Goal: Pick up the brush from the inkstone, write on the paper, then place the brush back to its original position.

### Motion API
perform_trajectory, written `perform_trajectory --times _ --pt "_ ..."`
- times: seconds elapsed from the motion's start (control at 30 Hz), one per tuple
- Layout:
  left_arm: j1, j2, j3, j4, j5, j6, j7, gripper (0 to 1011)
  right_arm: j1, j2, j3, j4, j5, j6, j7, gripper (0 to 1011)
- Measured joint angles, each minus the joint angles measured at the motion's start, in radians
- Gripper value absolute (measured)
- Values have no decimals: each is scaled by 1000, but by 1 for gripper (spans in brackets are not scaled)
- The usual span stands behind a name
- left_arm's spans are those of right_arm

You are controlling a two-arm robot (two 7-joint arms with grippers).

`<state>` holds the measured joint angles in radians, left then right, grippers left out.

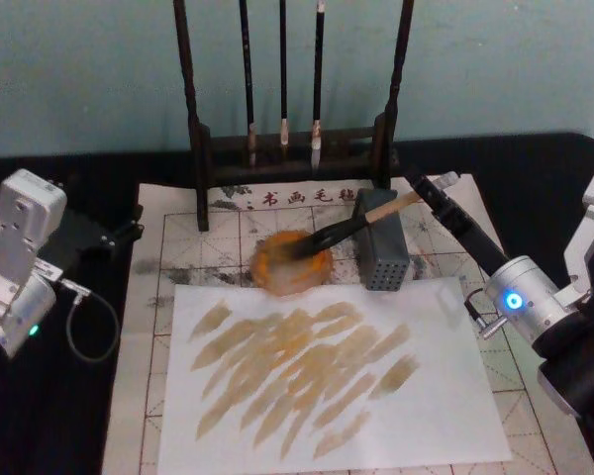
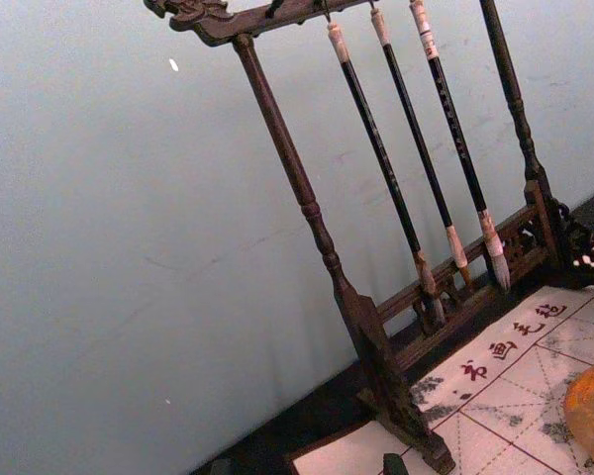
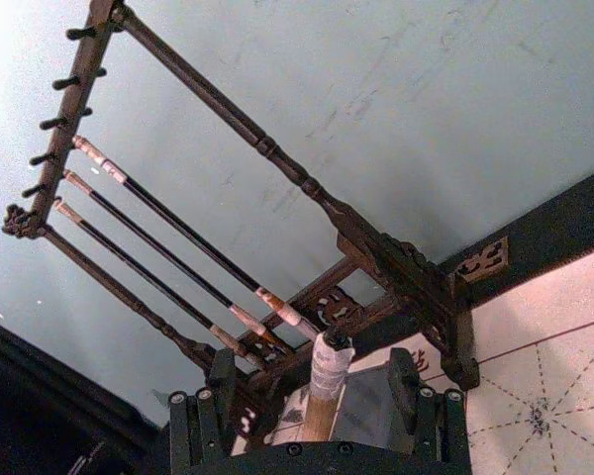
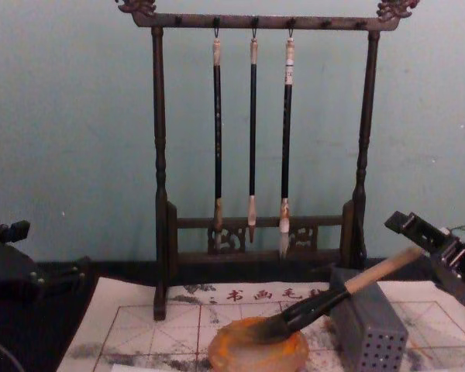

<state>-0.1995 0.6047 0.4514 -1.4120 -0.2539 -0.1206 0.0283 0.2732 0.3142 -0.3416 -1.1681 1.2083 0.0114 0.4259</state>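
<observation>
Inside the inkstone (image 1: 275,279) rests the brush (image 1: 342,230) tip, right gripper (image 1: 432,188) fingers (image 3: 404,384) released around its handle end, left gripper (image 1: 127,234) parked aside.

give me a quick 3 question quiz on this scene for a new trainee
1. True or false: the brush lies with its bristles on the inkstone and its handle propped on the grey perforated box.
2. How many thin brushes hang on the wooden rack? A) two B) three C) four
3. Fill in: the right pincer stands ____ around the brush's white-wrapped end.

Key: 1 true; 2 B; 3 open, with a finger on each side of the handle. The left pincer sits parked by the left edge of the gridded paper.
</observation>
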Motion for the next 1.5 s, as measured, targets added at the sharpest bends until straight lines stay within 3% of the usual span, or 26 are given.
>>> perform_trajectory --times 0.3,0.53,0.73,0.9,1.17,1.27,1.4,1.5 --pt "0 0 0 0 0 0 0 1001 -25 26 -2 -41 -66 -32 -24 1000" --pt "0 0 0 0 0 0 0 1001 -69 85 0 -108 -158 -53 -69 1000" --pt "0 0 0 0 0 0 0 1001 -113 155 -10 -173 -283 -83 -117 1000" --pt "0 0 0 0 0 0 0 1001 -141 196 -17 -210 -412 -111 -206 1000" --pt "0 0 0 0 0 0 0 1001 -131 169 -47 -160 -633 -198 -358 1000" --pt "0 0 0 0 0 0 0 1001 -121 149 -51 -130 -671 -216 -385 1000" --pt "0 0 0 0 0 0 0 1001 -113 125 -42 -102 -679 -221 -401 1000" --pt "0 0 0 0 0 0 0 1001 -113 127 -43 -103 -680 -222 -401 1000"
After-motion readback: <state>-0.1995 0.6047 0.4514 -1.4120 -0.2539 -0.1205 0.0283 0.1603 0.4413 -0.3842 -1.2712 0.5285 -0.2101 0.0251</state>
